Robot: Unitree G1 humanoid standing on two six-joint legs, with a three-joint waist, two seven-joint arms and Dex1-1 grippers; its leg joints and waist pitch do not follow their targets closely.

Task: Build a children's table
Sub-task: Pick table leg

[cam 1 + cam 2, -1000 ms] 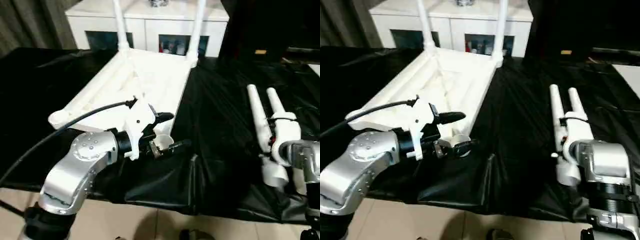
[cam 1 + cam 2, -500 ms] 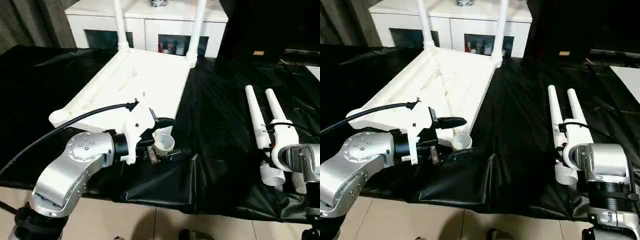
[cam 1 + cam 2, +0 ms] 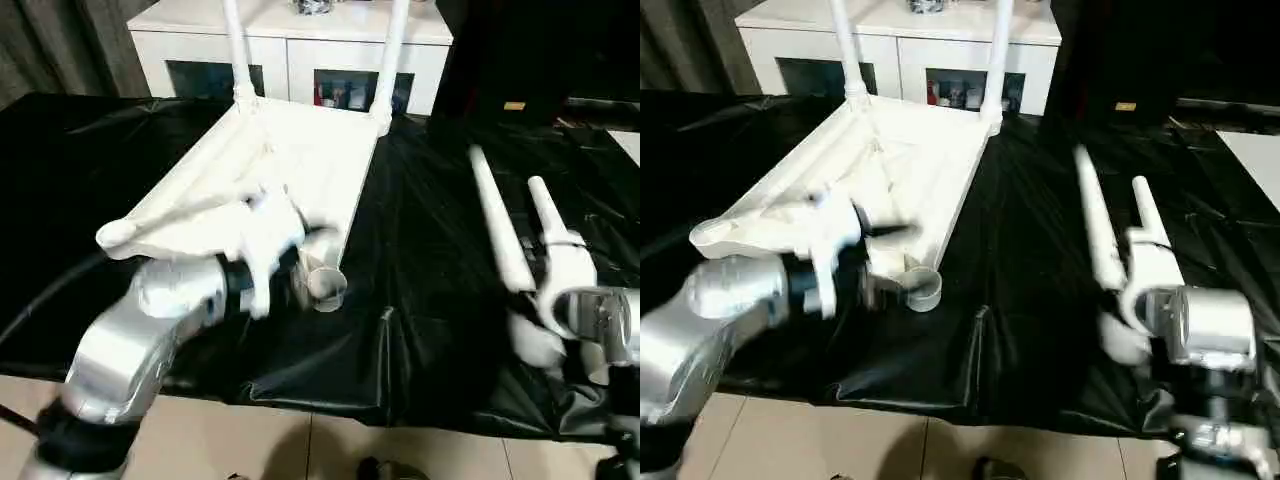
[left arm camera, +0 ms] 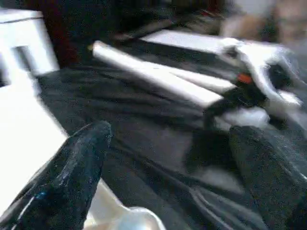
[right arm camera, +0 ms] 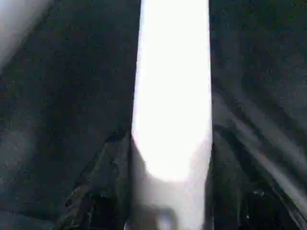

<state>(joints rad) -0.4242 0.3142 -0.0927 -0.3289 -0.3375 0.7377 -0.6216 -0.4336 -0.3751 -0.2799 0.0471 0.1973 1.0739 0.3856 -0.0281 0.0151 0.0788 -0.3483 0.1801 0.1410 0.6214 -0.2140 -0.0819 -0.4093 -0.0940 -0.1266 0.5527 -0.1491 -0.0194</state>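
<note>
Ribbed white plastic top (image 3: 290, 165) lies upside down on glossy black surface (image 3: 420, 250); R hand (image 5: 165, 201) clamped on smooth tapered leg (image 3: 497, 220), tip tilted up, pointing away; L hand (image 4: 168, 167) apart.

A furnished indoor room, most likely a home-like test space, is being shown. A worktable draped in black sheeting (image 3: 430, 260) is being used as the bench. Just behind the sheeting, a white cabinet (image 3: 290, 45) with glass-fronted compartments is being seen, small colourful items being kept behind its glass. To the left of the cabinet, grey curtains (image 3: 70, 45) are hanging. Below the sheeting's near edge, a beige tiled floor (image 3: 300, 445) is being glimpsed.
</note>
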